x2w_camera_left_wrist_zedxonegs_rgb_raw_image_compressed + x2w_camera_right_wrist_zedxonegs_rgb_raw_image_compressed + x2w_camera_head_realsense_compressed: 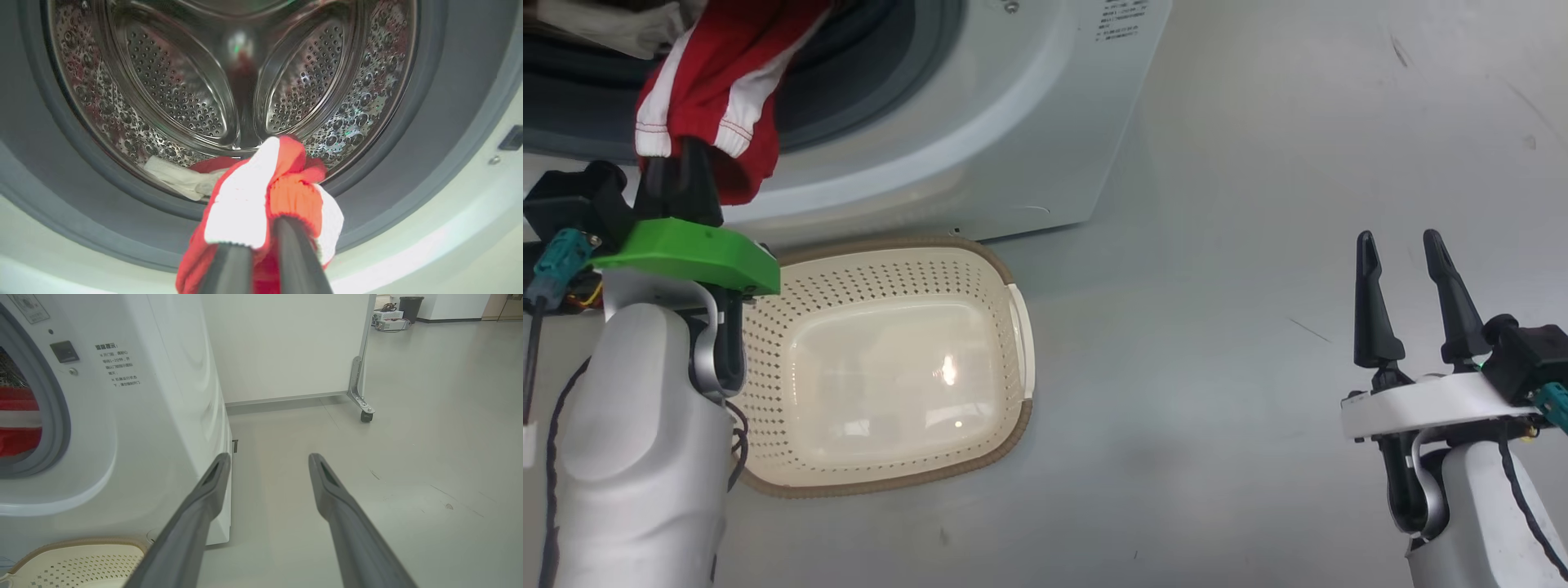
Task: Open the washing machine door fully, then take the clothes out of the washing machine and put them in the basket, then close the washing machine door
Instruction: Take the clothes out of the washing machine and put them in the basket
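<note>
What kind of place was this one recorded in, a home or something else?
Likely a lab or test hall staged as a laundry corner, not a home: the washing machine stands on a grey floor beside a wheeled white partition, with a dark bin far across the room.

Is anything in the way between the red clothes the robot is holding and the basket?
Nothing visible is in the way. The left gripper is shut on the red garment at the mouth of the washing machine; the open-topped basket sits on the floor right below. The garment's other end is still in the drum.
</note>
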